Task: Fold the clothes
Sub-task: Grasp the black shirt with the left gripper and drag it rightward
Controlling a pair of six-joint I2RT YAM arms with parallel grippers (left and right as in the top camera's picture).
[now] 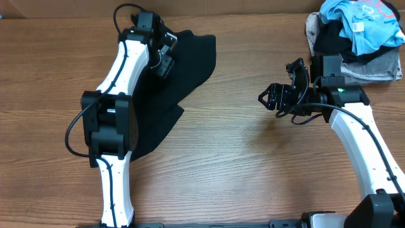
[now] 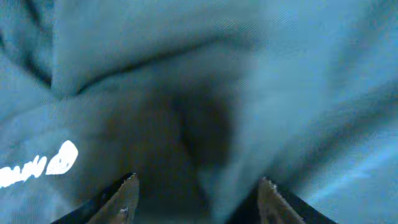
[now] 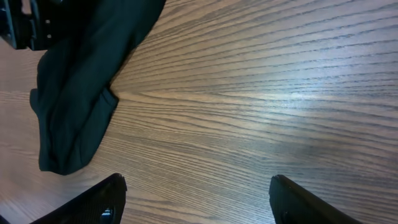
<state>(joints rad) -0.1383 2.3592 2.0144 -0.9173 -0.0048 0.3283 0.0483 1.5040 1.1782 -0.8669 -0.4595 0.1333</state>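
The black garment [image 1: 180, 76] lies crumpled on the left half of the table, running from the far middle down toward the left arm's base. My left gripper [image 1: 166, 56] is low over its far part. In the left wrist view the fabric [image 2: 249, 81] fills the frame, with white lettering [image 2: 53, 163] at the left. The left jaws [image 2: 198, 183] are open, close against the cloth. My right gripper [image 1: 272, 98] is open and empty over bare wood, to the right of the garment. The right wrist view shows its jaws [image 3: 196, 186] apart and the garment [image 3: 81, 93] at upper left.
A pile of other clothes sits at the far right corner: a light blue shirt [image 1: 364, 22] on top, a grey folded garment [image 1: 376, 66] below, and a dark piece [image 1: 330, 43] beside them. Bare wooden table [image 1: 240, 164] lies between the arms.
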